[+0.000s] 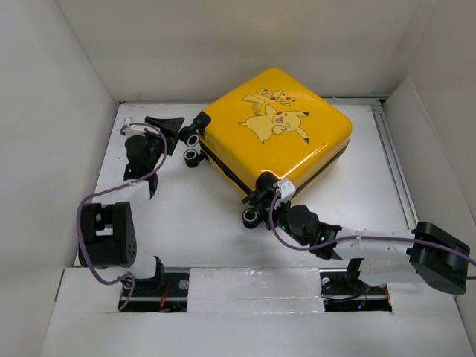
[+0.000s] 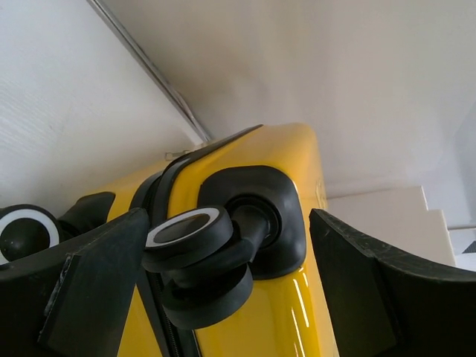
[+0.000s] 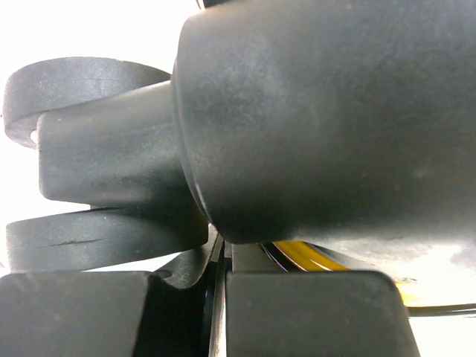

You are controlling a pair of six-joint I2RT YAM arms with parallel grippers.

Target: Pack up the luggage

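Right gripper (image 1: pixel 267 191), fingers nearly together, is sitting at the luggage's (image 1: pixel 279 126) near corner. Left gripper (image 1: pixel 174 128) is gaping wide facing its left wheel (image 2: pixel 187 253).

- A corner of the yellow luggage (image 2: pixel 286 312) is seen at centre and lower centre, with black zipper trim (image 2: pixel 160 186) running along its edge.
- A black double wheel (image 2: pixel 197 260) is set in a black housing (image 2: pixel 286 223) at centre.
- A second wheel (image 2: pixel 26 232), white-ringed, is cut off at the left edge.
- The left gripper (image 2: pixel 223 249) is spread wide, with its fingers (image 2: pixel 97 290) at lower left and lower right.
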